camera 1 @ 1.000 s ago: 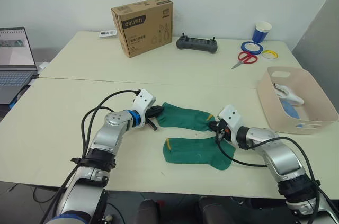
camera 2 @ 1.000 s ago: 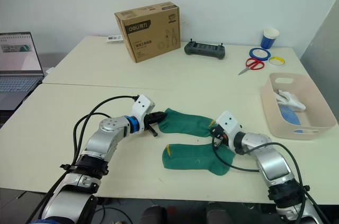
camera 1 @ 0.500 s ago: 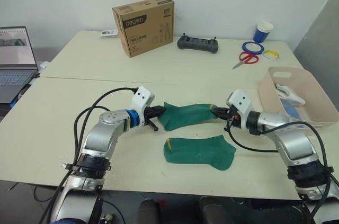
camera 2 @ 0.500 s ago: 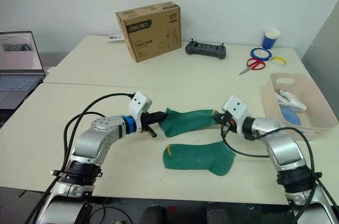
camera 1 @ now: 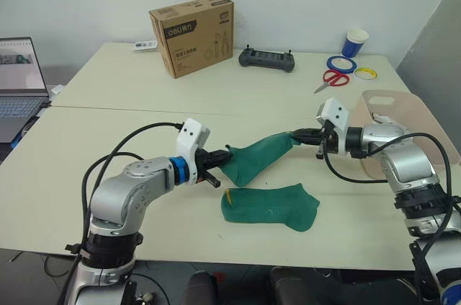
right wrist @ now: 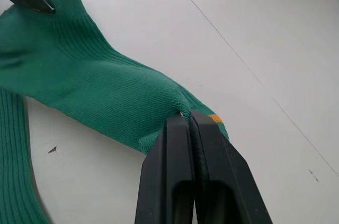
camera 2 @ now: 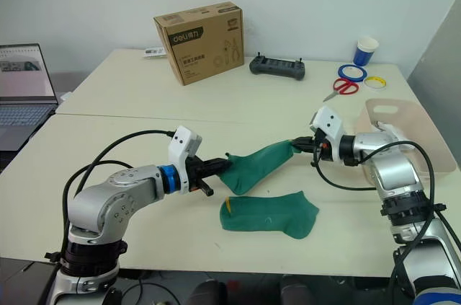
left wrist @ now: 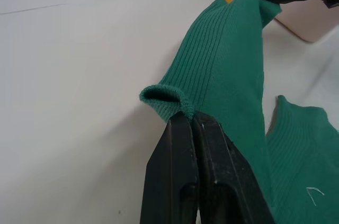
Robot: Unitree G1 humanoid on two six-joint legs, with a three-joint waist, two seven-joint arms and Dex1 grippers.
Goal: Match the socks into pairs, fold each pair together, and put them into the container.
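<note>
at frame centre, the left gripper [camera 1: 225, 155] and right gripper [camera 1: 294, 133] each pinch one end of a green sock [camera 1: 256, 157], jaws clamped, above the second green sock [camera 1: 269, 208]. the container [camera 1: 416, 119] sits at right.

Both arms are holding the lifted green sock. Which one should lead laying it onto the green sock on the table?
Left, probably. The left gripper, shut on the lifted dark green sock, hangs just above the flat dark green sock; the right gripper holds the far end at the same height.
</note>
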